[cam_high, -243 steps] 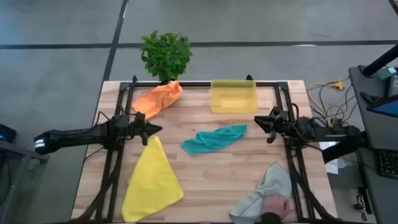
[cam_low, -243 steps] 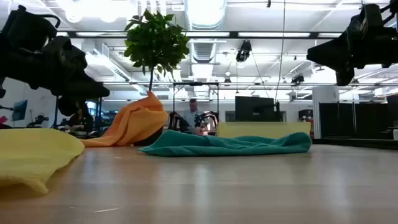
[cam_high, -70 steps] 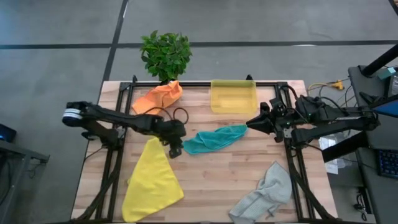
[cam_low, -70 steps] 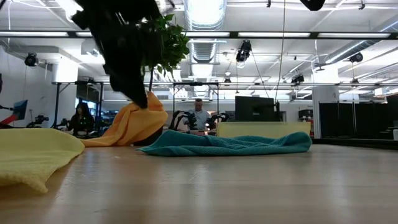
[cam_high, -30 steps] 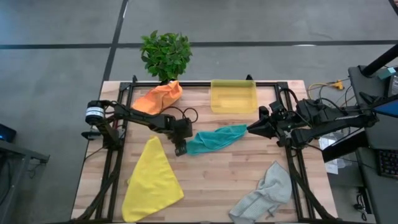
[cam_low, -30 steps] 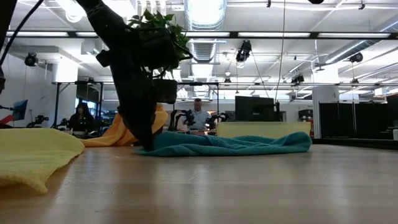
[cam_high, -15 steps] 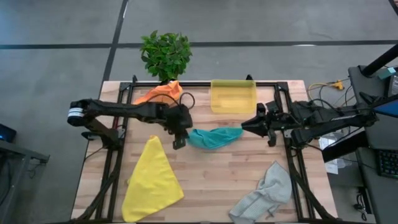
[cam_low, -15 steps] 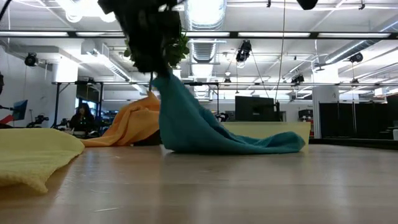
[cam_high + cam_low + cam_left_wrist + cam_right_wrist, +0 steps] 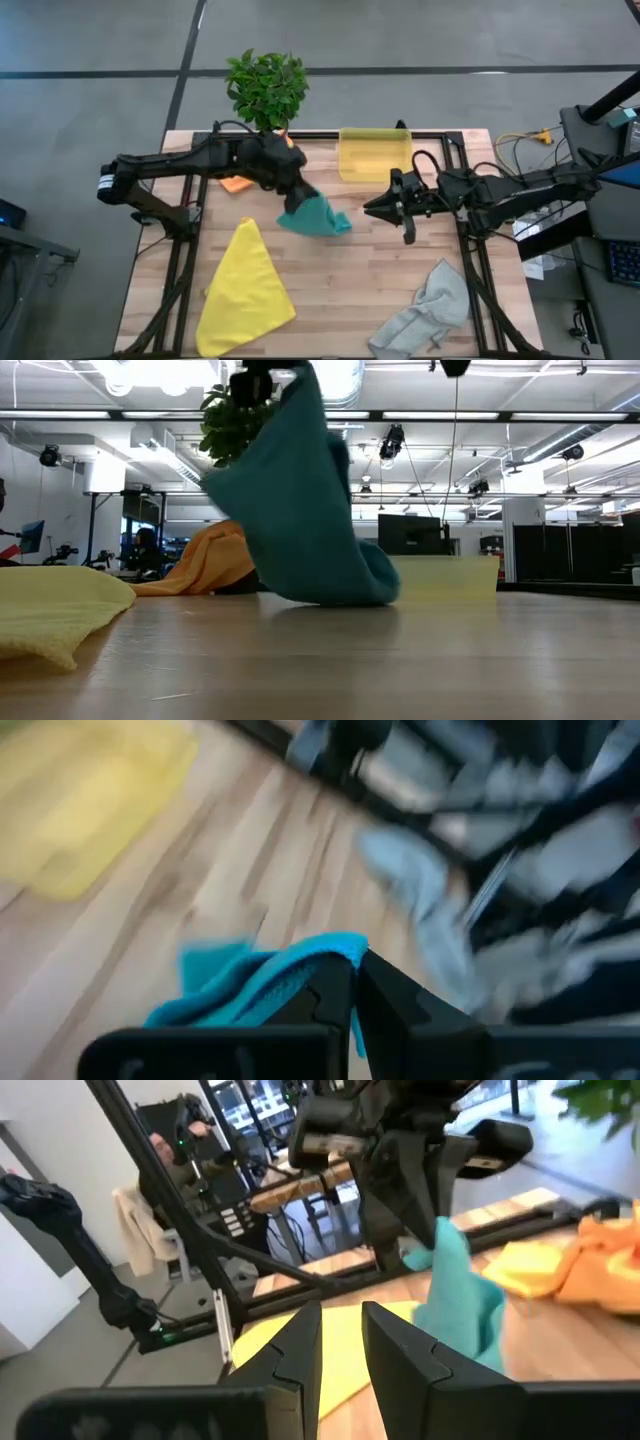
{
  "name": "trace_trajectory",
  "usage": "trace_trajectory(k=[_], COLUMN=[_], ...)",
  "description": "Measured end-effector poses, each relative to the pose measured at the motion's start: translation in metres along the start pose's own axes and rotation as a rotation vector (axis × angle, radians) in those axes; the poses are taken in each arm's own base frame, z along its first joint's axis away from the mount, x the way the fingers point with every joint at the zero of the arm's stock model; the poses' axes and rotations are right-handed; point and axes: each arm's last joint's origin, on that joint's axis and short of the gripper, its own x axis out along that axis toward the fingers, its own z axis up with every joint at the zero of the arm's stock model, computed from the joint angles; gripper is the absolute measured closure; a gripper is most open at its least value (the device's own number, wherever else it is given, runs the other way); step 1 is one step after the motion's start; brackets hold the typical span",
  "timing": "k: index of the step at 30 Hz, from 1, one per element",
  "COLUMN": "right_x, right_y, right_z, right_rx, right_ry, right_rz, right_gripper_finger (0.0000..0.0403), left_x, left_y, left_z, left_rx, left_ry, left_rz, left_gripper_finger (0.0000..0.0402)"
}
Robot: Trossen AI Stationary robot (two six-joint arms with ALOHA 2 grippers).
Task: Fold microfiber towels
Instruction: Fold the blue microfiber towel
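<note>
The left claw (image 9: 290,190) is pinching one corner of the teal towel (image 9: 315,217) and holding it up above the middle of the table (image 9: 350,290), so the cloth is hanging down in a drape with only its lower end resting on the wood; lifting by a corner this way is probably meant to let the crumpled towel fall open before it is laid flat for folding. The right claw (image 9: 372,209) is hovering just beside the hanging cloth, pointing at it with its fingers a little apart and nothing between them, apparently lining up to take a second corner so the two arms can stretch the towel between them. The yellow towel (image 9: 245,290) is lying spread near the table's front left, the grey towel (image 9: 430,308) is sitting bunched at the front right, and the orange towel (image 9: 236,183) is peeking out from under the left arm near the plant (image 9: 266,88). The bin (image 9: 375,155) is waiting at the back, likely for finished towels.
</note>
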Motion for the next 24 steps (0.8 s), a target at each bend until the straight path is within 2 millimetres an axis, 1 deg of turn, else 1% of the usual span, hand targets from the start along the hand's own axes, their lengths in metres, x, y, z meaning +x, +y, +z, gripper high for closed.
trace_trajectory(k=[4,6,10,13,18,20,24], right_x=[-0.001,-0.003,-0.005,-0.005,-0.001,0.002,0.011], right_y=[0.004,0.005,0.006,0.006,0.005,0.003,-0.002], right_z=[0.011,0.014,0.017,0.018,0.015,0.014,0.009], right_rx=[-0.056,-0.079,-0.124,-0.145,-0.244,-0.243,-0.204], right_ry=[-0.03,-0.041,-0.055,-0.058,-0.044,-0.037,-0.012], right_rz=[0.01,0.012,-0.001,-0.002,-0.008,-0.015,-0.038], right_gripper_finger=[0.0332,0.0332,0.0332,0.0332,0.0332,0.0332,0.0332], left_x=[-0.007,-0.009,-0.01,-0.01,-0.009,-0.009,-0.014], left_y=[-0.01,-0.014,-0.013,-0.011,-0.01,-0.008,-0.004], left_z=[0.018,0.024,0.027,0.026,0.021,0.017,0.006], left_rx=[-0.075,-0.077,-0.071,-0.056,-0.015,-0.009,0.01], left_ry=[-0.173,-0.236,-0.242,-0.188,-0.076,-0.011,0.145], left_rz=[-0.118,-0.168,-0.199,-0.259,-0.379,-0.381,-0.313], left_gripper_finger=[0.0401,0.0401,0.0402,0.0402,0.0402,0.0402,0.0402])
